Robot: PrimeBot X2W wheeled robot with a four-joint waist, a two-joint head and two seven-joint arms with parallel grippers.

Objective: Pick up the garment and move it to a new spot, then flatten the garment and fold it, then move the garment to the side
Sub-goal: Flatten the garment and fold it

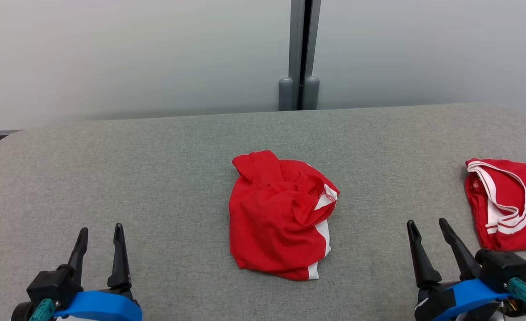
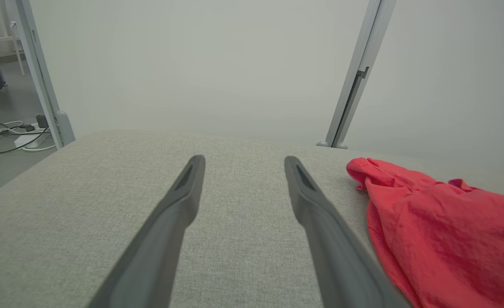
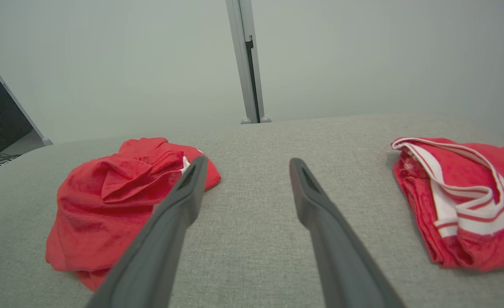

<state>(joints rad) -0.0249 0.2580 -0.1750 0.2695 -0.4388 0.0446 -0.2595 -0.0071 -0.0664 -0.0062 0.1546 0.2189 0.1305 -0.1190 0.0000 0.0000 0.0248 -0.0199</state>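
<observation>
A crumpled red garment (image 1: 278,216) with white trim lies bunched in the middle of the grey padded table (image 1: 164,169). The same garment (image 2: 440,231) lies right of the fingers in the left wrist view, and the garment (image 3: 115,201) lies at the left in the right wrist view. My left gripper (image 1: 101,232) stands open at the lower left, well apart from the cloth. At the lower right my right gripper (image 1: 427,224) is open too, with bare table between its fingers. Both grippers (image 2: 243,160) (image 3: 246,161) hold nothing.
A second red garment (image 1: 510,203) with white bands lies folded at the table's right edge; this folded garment (image 3: 461,196) sits right of the right fingers. Pale partition panels with a grey post (image 1: 299,53) stand behind the table. Cables (image 2: 4,134) lie on the floor at the left.
</observation>
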